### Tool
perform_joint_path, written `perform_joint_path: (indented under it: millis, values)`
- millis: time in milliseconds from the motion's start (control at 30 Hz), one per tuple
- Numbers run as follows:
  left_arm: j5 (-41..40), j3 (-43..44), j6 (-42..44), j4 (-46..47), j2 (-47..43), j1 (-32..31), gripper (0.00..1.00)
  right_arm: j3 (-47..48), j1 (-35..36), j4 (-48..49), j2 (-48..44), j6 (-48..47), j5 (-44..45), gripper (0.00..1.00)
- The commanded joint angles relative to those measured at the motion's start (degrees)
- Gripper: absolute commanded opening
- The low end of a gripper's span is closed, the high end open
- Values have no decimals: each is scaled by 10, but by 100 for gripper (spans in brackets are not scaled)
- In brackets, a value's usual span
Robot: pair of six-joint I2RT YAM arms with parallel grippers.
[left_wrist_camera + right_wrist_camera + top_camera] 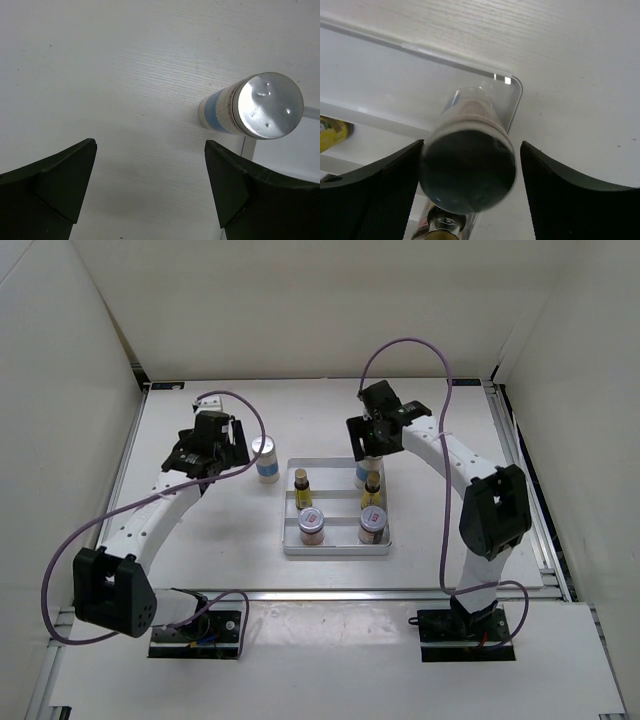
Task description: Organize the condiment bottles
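Observation:
A white bottle with a blue band and silver top [266, 458] stands on the table just left of the white tray [335, 548]. My left gripper [236, 447] is open and empty beside it; in the left wrist view [150, 165] that bottle [252, 106] is ahead and to the right, outside the jaws. The second white bottle [361, 474] stands in the tray's back right corner. My right gripper [375, 443] hangs over it, open, with the bottle top [467, 172] between the fingers and a gap on the right. Two yellow bottles [301, 487] [372, 490] and two pinkish jars [312, 526] [372, 526] stand in the tray.
The tray rim [420, 50] runs behind the right gripper's bottle. A yellow bottle [332, 132] sits to its left and a capped bottle [442, 227] just below it. White walls enclose the table on three sides. Cables loop from both arms.

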Motion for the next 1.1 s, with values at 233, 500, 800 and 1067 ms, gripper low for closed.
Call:
perform_joint_path:
  millis: [233, 500, 800, 1067]
  values:
    - [138, 73, 20, 34, 31, 1, 100, 76, 13, -7, -48, 23, 66, 100]
    - [242, 117, 15, 79, 108, 1, 100, 41, 13, 6, -155, 28, 54, 100]
    - [253, 143, 27, 79, 203, -11, 100, -31, 13, 24, -225, 45, 77, 100]
    - [170, 154, 58, 73, 182, -50, 63, -43, 13, 18, -230, 45, 77, 100]
